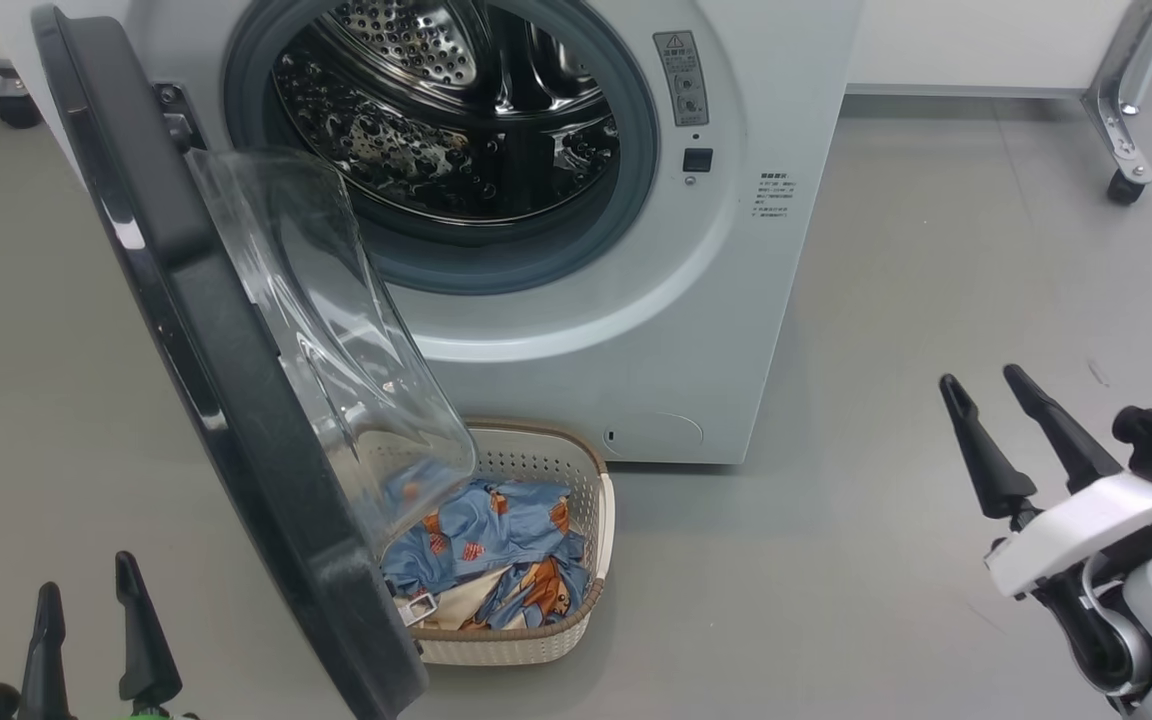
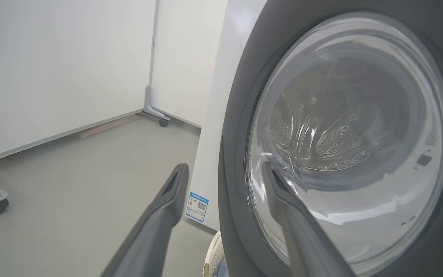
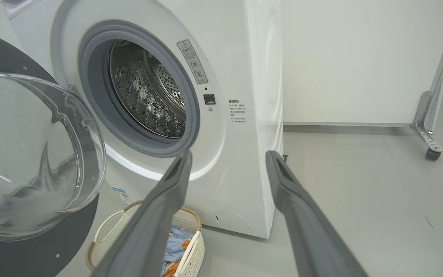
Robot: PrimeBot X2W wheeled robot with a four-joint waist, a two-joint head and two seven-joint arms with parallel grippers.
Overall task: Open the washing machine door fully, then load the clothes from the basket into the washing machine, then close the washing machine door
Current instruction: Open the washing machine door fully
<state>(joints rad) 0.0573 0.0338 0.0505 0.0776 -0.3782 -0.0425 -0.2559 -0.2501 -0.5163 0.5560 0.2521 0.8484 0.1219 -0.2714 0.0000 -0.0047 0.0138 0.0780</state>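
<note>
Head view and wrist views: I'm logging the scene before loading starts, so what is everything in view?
washing machine: one, white, on the floor, top centre of the head view.
washing machine door: one, black with a clear glass bowl, swung open left of the machine's opening.
basket: one, cream with a brown rim, on the floor before the machine, partly behind the door.
clothes: several, light blue with orange-brown print plus cream, in the basket.
wheeled panels: at least two, white, behind the machine.
left gripper: one, dark, open, lower left beside the door.
right gripper: one, dark, open, lower right, holding nothing.
</note>
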